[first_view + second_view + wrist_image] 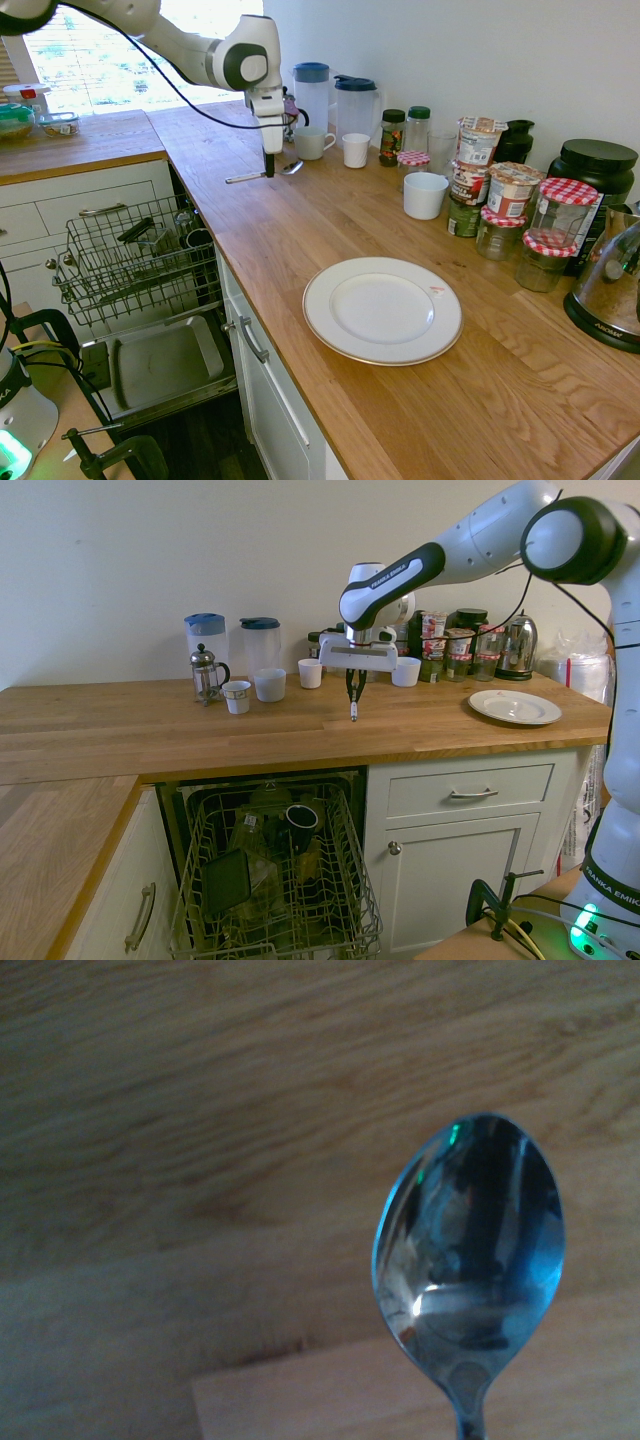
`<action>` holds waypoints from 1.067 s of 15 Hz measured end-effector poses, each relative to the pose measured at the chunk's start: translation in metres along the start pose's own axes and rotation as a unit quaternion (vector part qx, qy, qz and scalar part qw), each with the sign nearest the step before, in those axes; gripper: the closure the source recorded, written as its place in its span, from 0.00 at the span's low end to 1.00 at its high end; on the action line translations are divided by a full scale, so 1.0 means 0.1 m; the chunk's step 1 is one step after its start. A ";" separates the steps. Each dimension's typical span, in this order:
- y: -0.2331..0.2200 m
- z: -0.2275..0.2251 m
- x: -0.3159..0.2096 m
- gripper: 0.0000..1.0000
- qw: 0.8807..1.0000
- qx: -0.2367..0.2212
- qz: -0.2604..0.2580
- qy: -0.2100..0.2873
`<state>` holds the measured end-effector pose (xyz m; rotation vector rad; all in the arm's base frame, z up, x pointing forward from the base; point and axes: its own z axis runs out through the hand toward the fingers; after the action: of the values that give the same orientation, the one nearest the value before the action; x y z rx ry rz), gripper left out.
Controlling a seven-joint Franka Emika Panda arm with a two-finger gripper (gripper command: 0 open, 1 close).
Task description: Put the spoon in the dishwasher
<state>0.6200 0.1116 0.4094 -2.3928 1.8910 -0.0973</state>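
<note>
The pincer (269, 172) is clamped on the spoon (262, 174), lifted above the bench (330, 230) (grasp done); carrying it to the dishwasher (130, 265) rack remains.

Glossy mirror-bright metal spoon (470, 1260), smooth grained wooden worktop (330, 230), grey wire dishwasher (130, 265) rack.

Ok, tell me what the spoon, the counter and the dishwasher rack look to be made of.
Spoon: polished metal, likely steel; its bowl gives mirror-like reflections. Counter: wood with a smooth, lightly sheened finish; grain and plank joins show. Dishwasher rack: thin grey wire grid, probably coated metal, though the coating can't be confirmed.
</note>
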 end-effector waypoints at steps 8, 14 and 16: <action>0.73 -0.45 -1.35 1.00 0.999 0.016 -0.051 0.000; 0.82 -0.23 -1.59 1.00 0.998 0.013 -0.056 0.011; 0.99 -0.08 -1.83 1.00 0.998 0.016 -0.057 0.008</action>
<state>0.4810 0.2667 0.4076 -2.4846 1.7460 -0.1527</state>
